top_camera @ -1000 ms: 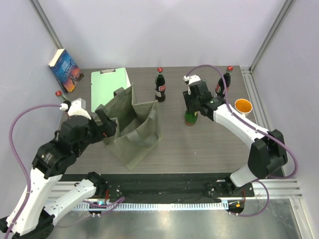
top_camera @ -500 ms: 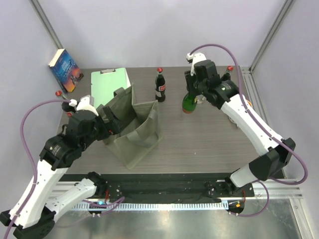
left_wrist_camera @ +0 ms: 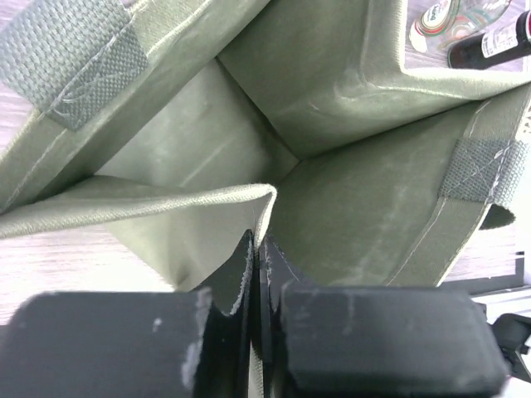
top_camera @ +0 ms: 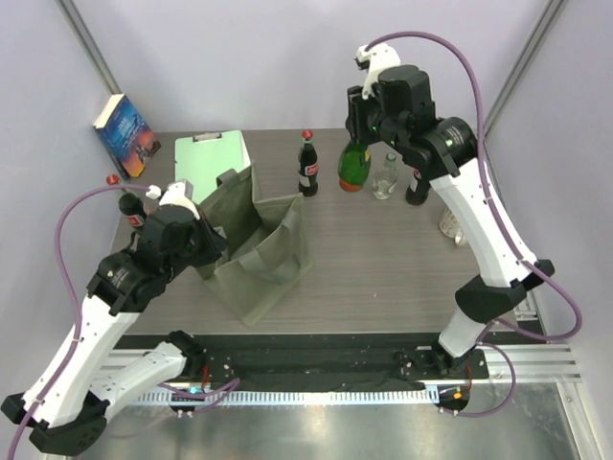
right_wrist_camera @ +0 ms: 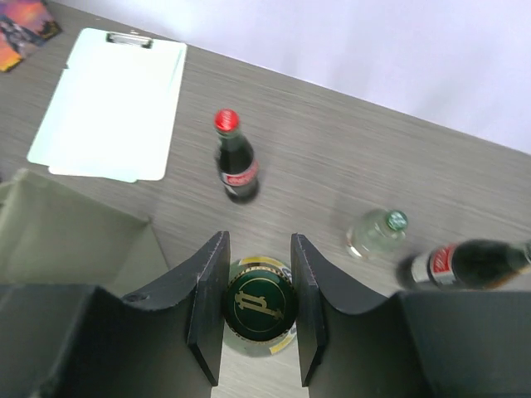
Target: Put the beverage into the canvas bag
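The green bottle (top_camera: 352, 165) hangs by its neck between the fingers of the right gripper (top_camera: 360, 132), held up off the table (top_camera: 383, 278) above its far middle. From the right wrist view the two pads stand close on either side of the dark green cap, clamped on the neck just beneath it. The bottle is well to the right of the canvas bag (top_camera: 257, 244) and not over it.

The bag stands upright and open on the left half of the table, its undivided inside showing. The left gripper (top_camera: 206, 244) is at the bag's left wall. In the left wrist view its fingers are pressed together on the top edge of the fabric, with only cloth between them.

By count there is one green bottle and one bag with two strap handles. There are three dark cola bottles with red labels: one upright behind the bag near the held bottle (top_camera: 307, 165), one at the far right partly behind the right arm (top_camera: 417, 184), and one at the left edge beside the left arm (top_camera: 127, 203). One clear bottle (top_camera: 386, 177) stands between the held bottle and the right-hand cola bottle. One mint-green clipboard (top_camera: 211, 163) lies flat behind the bag, and one book (top_camera: 124, 134) leans at the far left corner.
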### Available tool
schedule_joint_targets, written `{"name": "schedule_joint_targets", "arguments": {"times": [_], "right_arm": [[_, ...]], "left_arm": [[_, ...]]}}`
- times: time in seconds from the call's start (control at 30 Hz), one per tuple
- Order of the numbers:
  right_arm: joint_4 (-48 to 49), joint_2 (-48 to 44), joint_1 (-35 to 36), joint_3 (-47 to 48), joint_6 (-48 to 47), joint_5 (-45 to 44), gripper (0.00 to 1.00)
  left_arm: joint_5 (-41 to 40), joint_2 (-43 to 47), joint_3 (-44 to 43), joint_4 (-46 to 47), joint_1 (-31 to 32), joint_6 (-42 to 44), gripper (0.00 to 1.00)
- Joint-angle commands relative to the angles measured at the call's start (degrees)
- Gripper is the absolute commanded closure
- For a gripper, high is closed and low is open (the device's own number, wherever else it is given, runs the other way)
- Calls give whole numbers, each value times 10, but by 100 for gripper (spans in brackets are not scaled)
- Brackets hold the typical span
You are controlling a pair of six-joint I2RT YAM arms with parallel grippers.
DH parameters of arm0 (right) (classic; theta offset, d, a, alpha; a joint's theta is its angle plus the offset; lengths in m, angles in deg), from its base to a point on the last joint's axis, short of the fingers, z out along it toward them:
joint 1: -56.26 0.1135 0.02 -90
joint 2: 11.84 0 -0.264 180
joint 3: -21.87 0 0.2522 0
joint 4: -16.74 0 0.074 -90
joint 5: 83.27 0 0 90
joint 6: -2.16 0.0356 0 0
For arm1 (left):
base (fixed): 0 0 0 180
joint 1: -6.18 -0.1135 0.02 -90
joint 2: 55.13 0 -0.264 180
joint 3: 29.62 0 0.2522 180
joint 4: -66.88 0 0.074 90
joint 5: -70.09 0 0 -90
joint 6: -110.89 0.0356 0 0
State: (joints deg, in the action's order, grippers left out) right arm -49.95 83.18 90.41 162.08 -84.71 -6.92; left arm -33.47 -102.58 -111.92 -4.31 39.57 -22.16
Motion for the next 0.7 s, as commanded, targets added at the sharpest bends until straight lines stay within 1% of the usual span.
{"name": "schedule_joint_targets", "arguments": {"times": [0.0,0.13,0.37,0.43,0.47,0.5,0.53,0.57,0.67], "right_arm": [[46,19,28,92,-2,4,99],[83,34,45,114,-4,6,99],[155,50,78,124,6,3,99],[184,53,93,125,-10,-4,99],[193,53,114,128,-22,-9,99],[202,58,128,129,-53,-21,99],[218,61,140,138,-65,-49,99],[221,66,161,147,-73,-59,99],[232,88,194,178,-104,-79,99]], "left_arm": [[13,-8,-11,14,2,17,100],[24,-12,-11,23,2,23,100],[32,-16,-9,25,2,22,100],[35,-15,-10,27,2,23,100],[37,-15,-10,27,2,24,100],[47,-13,-8,35,2,28,100],[51,-13,-6,42,2,30,100],[56,-12,-5,46,2,31,100],[64,-17,-5,55,2,32,100]]}}
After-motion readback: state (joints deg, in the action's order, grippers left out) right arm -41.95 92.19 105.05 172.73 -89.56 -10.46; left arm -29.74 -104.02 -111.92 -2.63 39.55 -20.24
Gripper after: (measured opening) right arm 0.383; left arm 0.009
